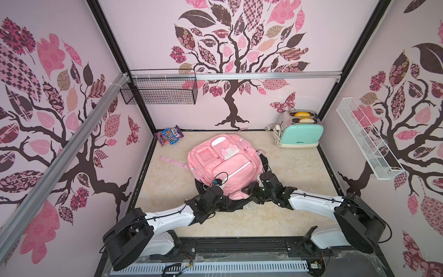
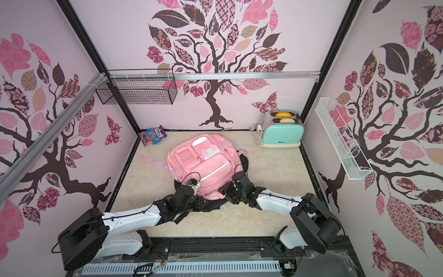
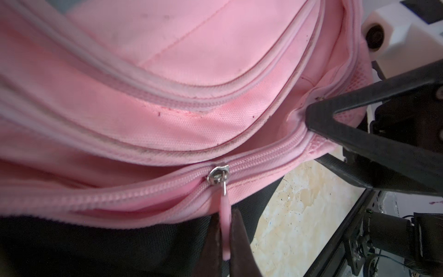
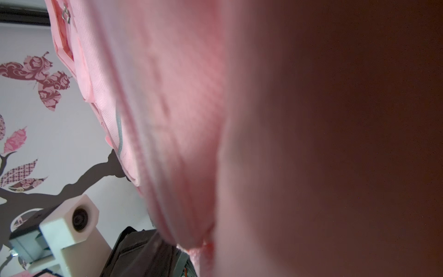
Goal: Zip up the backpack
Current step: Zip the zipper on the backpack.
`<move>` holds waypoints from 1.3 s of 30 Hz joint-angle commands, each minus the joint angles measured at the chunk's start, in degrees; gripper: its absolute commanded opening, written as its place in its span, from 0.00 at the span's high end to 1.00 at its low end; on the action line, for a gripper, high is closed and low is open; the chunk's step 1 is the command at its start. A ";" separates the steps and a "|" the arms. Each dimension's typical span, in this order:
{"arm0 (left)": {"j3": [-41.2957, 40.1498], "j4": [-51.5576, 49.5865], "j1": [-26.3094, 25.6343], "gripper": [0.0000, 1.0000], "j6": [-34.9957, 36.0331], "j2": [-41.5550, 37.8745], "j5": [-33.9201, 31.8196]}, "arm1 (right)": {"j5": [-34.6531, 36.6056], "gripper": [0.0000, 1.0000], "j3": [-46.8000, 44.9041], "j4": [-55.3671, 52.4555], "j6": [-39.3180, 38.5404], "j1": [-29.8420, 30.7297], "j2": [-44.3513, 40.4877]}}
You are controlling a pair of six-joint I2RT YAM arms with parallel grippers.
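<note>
The backpack [image 1: 223,165] lies front up in the middle of the worktop [image 1: 299,172], its near end toward the front edge and resting on black fabric [image 1: 236,206]. Both top views show the two arms meeting at that near end.

In the left wrist view the left gripper [image 3: 225,239] has its fingers [image 3: 239,242] pressed together on the pink pull [image 3: 225,215], which hangs from the metal slider [image 3: 217,176]. From the slider toward the right gripper the zip [image 3: 268,156] is joined; on the slider's other side the two rows of teeth stand apart.

The right gripper [image 3: 316,141] sits at the end of the zip, at the backpack's corner. Its fingers [image 3: 359,124] are apart with the corner seam between them. One tip touches the fabric and dents it; whether the other tip touches cannot be told. The right wrist view is filled with blurred pink cloth close to the lens.

A toaster [image 1: 300,134] stands in the back right corner, and a candy bag [image 1: 169,135] lies in the back left corner, both well apart from the backpack.
</note>
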 commanded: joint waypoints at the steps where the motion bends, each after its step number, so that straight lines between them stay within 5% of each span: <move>1: -0.31 1.34 -0.65 1.00 0.25 -0.60 1.72 | -0.58 0.41 -0.10 3.94 5.06 3.06 0.80; 14: -1.76 0.23 -0.85 1.00 0.59 -5.34 2.12 | -3.38 0.43 -0.41 17.61 10.19 4.82 10.14; 18: -1.68 -0.39 -0.85 1.00 0.77 -5.86 1.83 | -3.11 0.86 0.02 17.63 8.07 4.87 9.39; 20: -1.47 -1.05 -0.84 1.00 0.83 -6.19 1.60 | -3.02 0.99 1.02 14.97 5.69 4.79 8.39; 30: 1.58 -12.83 1.58 1.00 1.39 -8.11 -5.78 | 0.55 1.00 8.23 -8.59 -13.21 3.39 0.64; 39: 4.12 -20.29 6.06 1.00 3.61 -7.78 -7.65 | 3.98 1.00 5.42 -14.53 -16.77 -3.88 -6.53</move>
